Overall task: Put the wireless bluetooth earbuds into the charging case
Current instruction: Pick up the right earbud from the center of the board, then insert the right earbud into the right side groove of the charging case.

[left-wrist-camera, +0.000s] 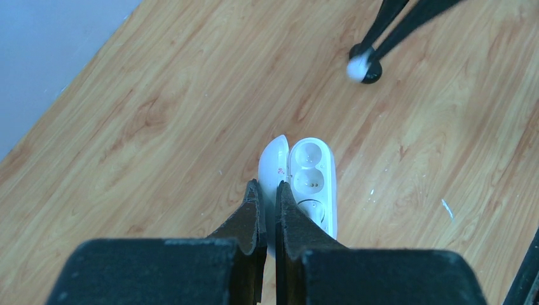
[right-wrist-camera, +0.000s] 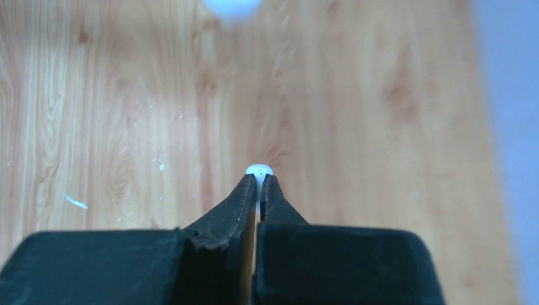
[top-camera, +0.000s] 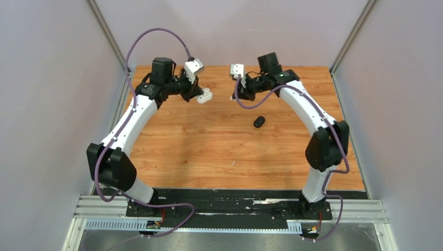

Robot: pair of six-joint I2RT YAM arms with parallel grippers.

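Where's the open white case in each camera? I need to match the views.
Top external: white case, far side, left of centre.
Left wrist: centre frame, clamped in the left gripper, lid open.
Right wrist: probably the blurred white shape at the top edge.
Shared landmark: the white earbud in the right gripper, visible in both wrist views.

Lab test booth: plain walls (top-camera: 47,78), bolted arms (top-camera: 130,120)

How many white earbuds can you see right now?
1: a white earbud pinched between the tips of the right tool. The open white charging case shows none; others may be hidden.
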